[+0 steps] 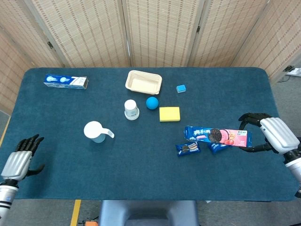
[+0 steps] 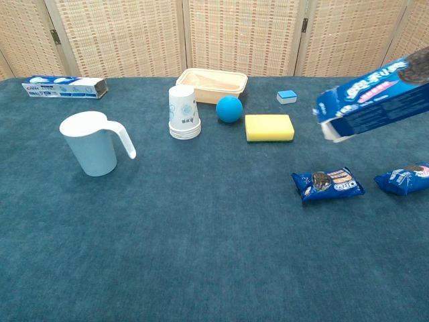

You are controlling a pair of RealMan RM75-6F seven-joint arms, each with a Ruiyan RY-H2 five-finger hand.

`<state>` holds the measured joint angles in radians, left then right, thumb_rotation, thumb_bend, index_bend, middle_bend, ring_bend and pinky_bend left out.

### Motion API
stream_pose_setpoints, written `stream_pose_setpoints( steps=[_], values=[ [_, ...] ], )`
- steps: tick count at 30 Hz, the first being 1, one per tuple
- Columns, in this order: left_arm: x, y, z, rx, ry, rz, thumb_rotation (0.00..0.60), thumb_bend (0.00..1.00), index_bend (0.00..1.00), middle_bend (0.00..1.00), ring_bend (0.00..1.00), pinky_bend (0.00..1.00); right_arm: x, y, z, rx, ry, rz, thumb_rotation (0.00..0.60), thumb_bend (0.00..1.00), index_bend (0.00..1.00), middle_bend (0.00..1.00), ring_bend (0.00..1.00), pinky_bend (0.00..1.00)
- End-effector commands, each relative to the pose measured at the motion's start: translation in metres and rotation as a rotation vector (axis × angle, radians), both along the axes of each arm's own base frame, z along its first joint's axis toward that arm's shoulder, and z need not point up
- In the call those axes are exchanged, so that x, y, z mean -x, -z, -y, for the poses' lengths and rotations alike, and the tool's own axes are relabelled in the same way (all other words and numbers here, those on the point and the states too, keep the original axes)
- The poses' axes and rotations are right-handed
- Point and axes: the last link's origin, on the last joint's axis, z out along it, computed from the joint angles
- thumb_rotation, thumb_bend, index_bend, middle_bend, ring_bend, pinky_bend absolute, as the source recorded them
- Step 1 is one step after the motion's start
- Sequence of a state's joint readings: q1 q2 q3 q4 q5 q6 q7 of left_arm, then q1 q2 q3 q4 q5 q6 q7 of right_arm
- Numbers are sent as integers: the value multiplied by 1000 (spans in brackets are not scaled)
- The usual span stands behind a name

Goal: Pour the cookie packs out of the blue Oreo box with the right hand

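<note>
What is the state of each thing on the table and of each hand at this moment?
Oreo box: gripped by the right hand, held above the table, open end tipped down.
Cookie packs: two, lying on the table, apart.
Left hand: holds nothing, fingers apart.
White pitcher: upright.
Paper cups: stacked, mouth down.
Beige tray: appears to hold nothing.
Toothpaste box: lying flat.
</note>
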<state>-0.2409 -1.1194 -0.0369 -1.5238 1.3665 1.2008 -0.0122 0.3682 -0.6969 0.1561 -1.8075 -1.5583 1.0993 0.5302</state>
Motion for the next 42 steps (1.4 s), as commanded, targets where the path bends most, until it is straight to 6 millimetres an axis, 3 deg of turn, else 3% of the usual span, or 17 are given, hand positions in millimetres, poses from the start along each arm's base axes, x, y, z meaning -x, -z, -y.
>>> stream_pose_setpoints(
  steps=[1, 5, 11, 12, 15, 16, 18, 22, 27, 32, 36, 42],
  values=[
    [1, -2, -1, -2, -3, 7, 600, 326, 0, 29, 42, 52, 15, 60, 22, 38, -76, 180, 600, 129, 512, 321, 287, 236],
    [0, -4, 0, -6, 1, 21, 600, 326, 0, 29, 43, 53, 23, 104, 43, 22, -51, 274, 600, 129, 513, 321, 286, 236],
    [0, -8, 3, -2, 12, 44, 600, 339, 0, 29, 44, 55, 29, 139, 68, -29, -15, 245, 600, 129, 486, 299, 282, 236],
    [-1, -8, 3, -2, 15, 50, 600, 349, 0, 29, 45, 56, 30, 141, 70, -37, -13, 232, 600, 129, 470, 284, 275, 236],
    [-1, -11, 4, -7, 23, 64, 600, 361, 0, 29, 45, 57, 34, 147, 74, -81, 9, 166, 600, 128, 293, 161, 201, 212],
    [0, -12, 5, -9, 25, 67, 600, 361, 0, 29, 45, 57, 35, 146, 75, -97, 20, 138, 600, 129, 163, 87, 149, 176],
    [0, -13, 5, -8, 26, 70, 600, 369, 0, 30, 45, 57, 38, 142, 76, -103, 31, 94, 600, 129, 23, 11, 71, 113],
    [1, -13, 5, -4, 22, 75, 600, 448, 0, 31, 46, 58, 44, 125, 71, -98, 62, 0, 600, 129, 0, 0, 1, 68],
    [0, -16, 6, -12, 24, 84, 600, 456, 0, 31, 46, 59, 50, 96, 40, -63, 76, -173, 600, 129, 0, 0, 0, 7],
    [-4, -20, 12, -44, 56, 83, 600, 453, 0, 31, 49, 60, 58, 80, -22, 57, 106, -362, 600, 129, 0, 0, 0, 0],
    [-8, -18, 18, -56, 77, 62, 600, 454, 0, 32, 48, 60, 65, 83, -63, 153, 135, -431, 600, 129, 0, 0, 0, 0],
    [-13, -11, 24, -61, 97, 3, 600, 453, 0, 32, 48, 59, 89, 93, -96, 190, 220, -436, 600, 128, 0, 0, 0, 0]
  ],
)
